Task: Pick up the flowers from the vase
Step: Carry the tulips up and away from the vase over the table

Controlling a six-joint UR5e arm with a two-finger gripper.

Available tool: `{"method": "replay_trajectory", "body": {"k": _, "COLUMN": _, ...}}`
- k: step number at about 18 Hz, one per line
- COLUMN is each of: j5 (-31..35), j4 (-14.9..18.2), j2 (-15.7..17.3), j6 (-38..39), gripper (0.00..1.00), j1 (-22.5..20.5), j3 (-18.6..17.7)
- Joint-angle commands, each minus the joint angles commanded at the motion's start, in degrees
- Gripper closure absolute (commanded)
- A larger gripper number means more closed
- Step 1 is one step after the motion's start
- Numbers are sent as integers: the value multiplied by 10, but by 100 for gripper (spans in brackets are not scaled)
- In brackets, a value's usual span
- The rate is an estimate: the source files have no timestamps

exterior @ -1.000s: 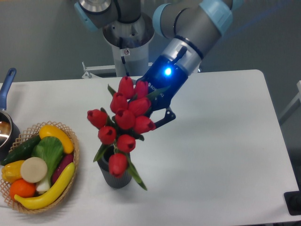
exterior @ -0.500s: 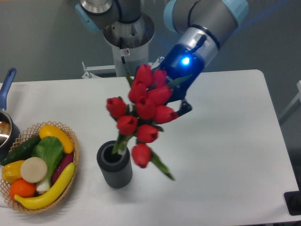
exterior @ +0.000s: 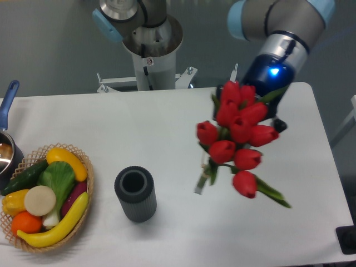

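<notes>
The flowers [exterior: 239, 136], a bunch of red tulips with green leaves and stems, hang in the air over the right half of the table, clear of the vase. My gripper [exterior: 266, 114] is behind the bunch and shut on it; its fingers are mostly hidden by the buds. The stem ends [exterior: 201, 181] point down and left. The vase [exterior: 135, 194], a dark grey ribbed cylinder, stands upright and empty at front centre-left, well apart from the bunch.
A wicker basket [exterior: 85, 192] of fruit and vegetables sits at the front left. A metal pot with a blue handle [exterior: 8, 99] is at the left edge. The robot base [exterior: 151, 50] stands behind the table's far edge.
The flowers have been lifted fully out of the vase and carried up and to the right with the gripper. The vase now stands empty.
</notes>
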State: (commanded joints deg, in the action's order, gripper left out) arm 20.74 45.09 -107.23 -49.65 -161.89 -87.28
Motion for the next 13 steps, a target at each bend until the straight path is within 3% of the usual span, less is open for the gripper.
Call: {"method": "replay_trajectory", "body": {"k": 13, "j5": -2, "j4": 1, "j2": 7, "j6": 5, "gripper": 58, "j1": -23, "j3": -8}}
